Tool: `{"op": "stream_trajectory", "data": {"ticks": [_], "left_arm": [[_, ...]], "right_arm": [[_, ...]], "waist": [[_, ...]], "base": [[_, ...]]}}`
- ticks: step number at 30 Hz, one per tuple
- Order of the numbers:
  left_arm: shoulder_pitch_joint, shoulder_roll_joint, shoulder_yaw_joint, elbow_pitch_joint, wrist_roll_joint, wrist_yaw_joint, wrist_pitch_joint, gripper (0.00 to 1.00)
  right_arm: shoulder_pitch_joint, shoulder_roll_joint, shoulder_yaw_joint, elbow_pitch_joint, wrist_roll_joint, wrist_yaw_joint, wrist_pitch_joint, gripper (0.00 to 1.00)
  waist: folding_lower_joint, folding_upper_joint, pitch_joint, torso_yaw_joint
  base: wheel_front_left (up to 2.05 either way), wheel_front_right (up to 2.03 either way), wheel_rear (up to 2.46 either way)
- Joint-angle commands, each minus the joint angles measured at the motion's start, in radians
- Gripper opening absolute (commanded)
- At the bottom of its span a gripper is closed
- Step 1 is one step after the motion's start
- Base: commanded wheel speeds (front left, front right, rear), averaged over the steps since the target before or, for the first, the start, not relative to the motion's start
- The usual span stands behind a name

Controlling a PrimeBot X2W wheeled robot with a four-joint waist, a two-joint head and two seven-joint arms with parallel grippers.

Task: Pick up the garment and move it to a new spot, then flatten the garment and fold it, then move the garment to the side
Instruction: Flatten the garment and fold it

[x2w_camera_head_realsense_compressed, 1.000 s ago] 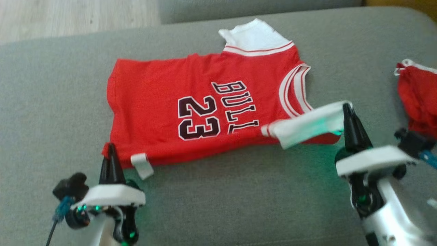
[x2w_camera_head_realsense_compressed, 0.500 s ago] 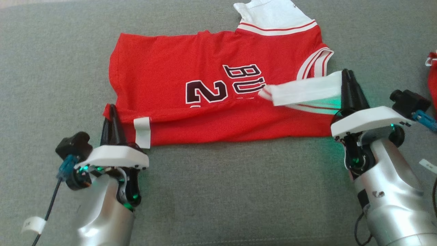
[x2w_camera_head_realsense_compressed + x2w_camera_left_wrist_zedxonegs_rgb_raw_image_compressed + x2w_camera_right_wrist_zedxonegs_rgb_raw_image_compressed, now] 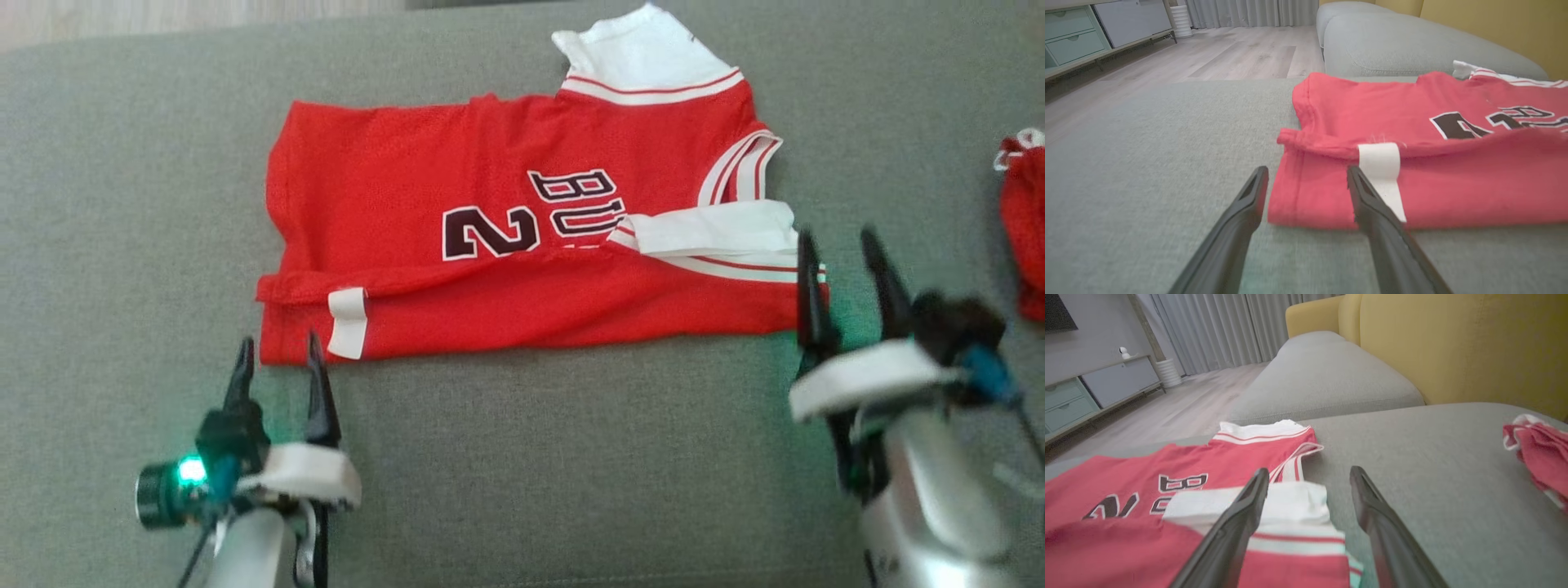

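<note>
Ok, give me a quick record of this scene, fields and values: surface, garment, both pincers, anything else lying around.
surface: grey couch cushion
garment: red jersey, lying flat, near long edge folded over the lower lettering
detail: white tag on the folded part, left end
left pincer: open, empty, just off the jersey's near left corner
right pincer: open, empty, at the jersey's near right corner
other: second red garment, bunched, far right of the cushion

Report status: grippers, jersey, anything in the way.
Left gripper open, empty, at hem corner. Right gripper open, empty, by folded-over strap. Jersey folded once, flat on sofa. Second red garment far right, apart.
</note>
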Motion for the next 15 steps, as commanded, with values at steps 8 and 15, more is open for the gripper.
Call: {"op": "stream_trajectory", "data": {"ticks": [8,15], "left_arm": [[0.137,0.020,0.037,-0.062,0.052,-0.008,-0.005,1.00],[0.240,0.018,0.035,-0.092,0.044,-0.010,-0.005,1.00]], "right_arm": [[0.153,0.029,0.004,-0.061,-0.065,0.003,-0.011,1.00],[0.242,0.030,0.026,-0.045,-0.036,0.003,-0.011,1.00]], "waist": [[0.0001,-0.0001,-0.117,0.005],[0.0001,-0.0001,-0.184,0.005]], "base": [[0.00,0.00,0.00],[0.00,0.00,0.00]]}}
